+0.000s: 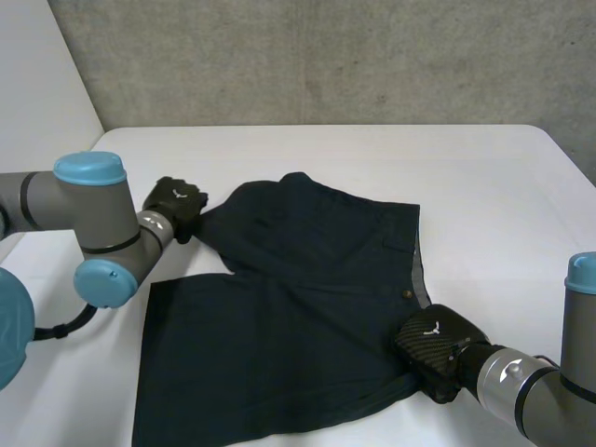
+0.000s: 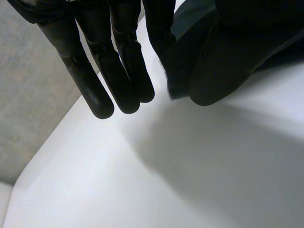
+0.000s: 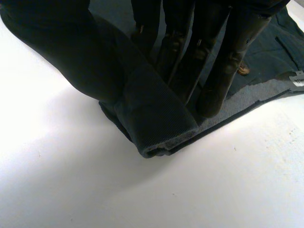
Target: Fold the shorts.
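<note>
Head view: the dark shorts (image 1: 298,317) lie spread on the white tabletop (image 1: 484,186), mostly flat. One leg corner is drawn to a peak at the left hand (image 1: 175,207) on the far left, and the waistband end sits under the right hand (image 1: 433,352) on the near right. The two holds are at diagonally opposite points, so an uneven lift would likely skew the cloth and set the fold off square. Left wrist view: the fingers (image 2: 118,71) hang straight, and a cloth corner (image 2: 179,61) appears nipped between the nearest finger and the left thumb (image 2: 209,71), though dark on dark leaves the contact uncertain. The hold is judged shallow; the hem could slip free once the weight of the leg comes on it. Right wrist view: the waistband corner (image 3: 156,121) is rolled over the straight right fingertips and clamped there by the thumb, near the button (image 3: 243,70). This grip looks firm, but the roll may carry into the fold as a bunched edge, and drag across the tabletop could wrinkle the lower layer.
</note>
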